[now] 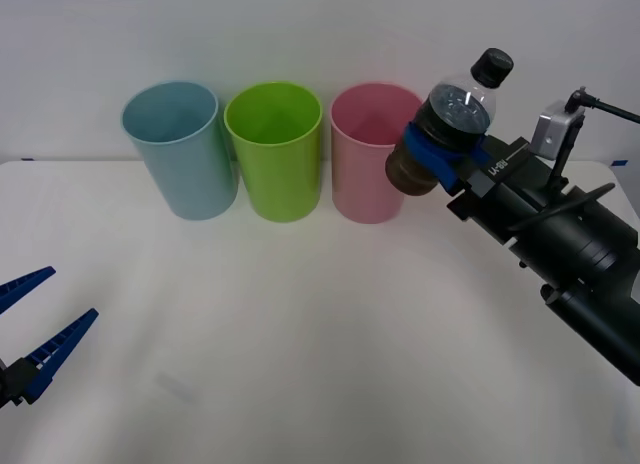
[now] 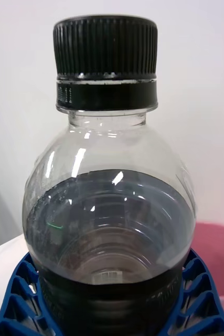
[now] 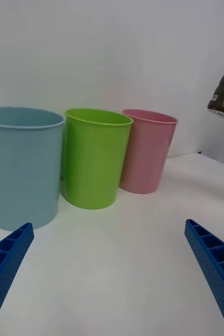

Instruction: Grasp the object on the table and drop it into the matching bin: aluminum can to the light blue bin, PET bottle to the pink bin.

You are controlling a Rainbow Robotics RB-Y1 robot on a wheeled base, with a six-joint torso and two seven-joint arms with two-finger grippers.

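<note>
pet bottle held aloft beside the pink bin

at the far left of the front view, the left gripper [image 1: 38, 329] is seen well above the white counter [image 1: 300, 334], its blue ribbed jaws spread wide with nothing between them. in the left wrist view the two fingers [image 3: 7, 257] are shown well apart, with bare counter between them.

farther back, three tall round bins are lined up in a row near the wall. the light blue bin [image 1: 180, 149] is placed leftmost, the lime green bin [image 1: 274, 149] stands in the middle, and the pink bin [image 1: 368, 149] is placed rightmost. the three are set close beside one another, and each stands upright with its mouth open upward.

just right of the pink bin, the pet bottle [image 1: 452, 124] is held off the counter by the right gripper [image 1: 440, 156], whose blue jaws are closed around its lower body at the dark label band. the bottle is tilted, with its black cap [image 1: 492, 67] pointed up and to the right. its lower end is seen lower in the picture than the pink bin's rim and overlaps that bin's right edge in the front view. in the right wrist view, dark liquid is seen filling the bottle to below its shoulder, and a piece of the pink bin is visible behind it. the black right arm [image 1: 570, 249] is stretched in from the lower right.
</note>
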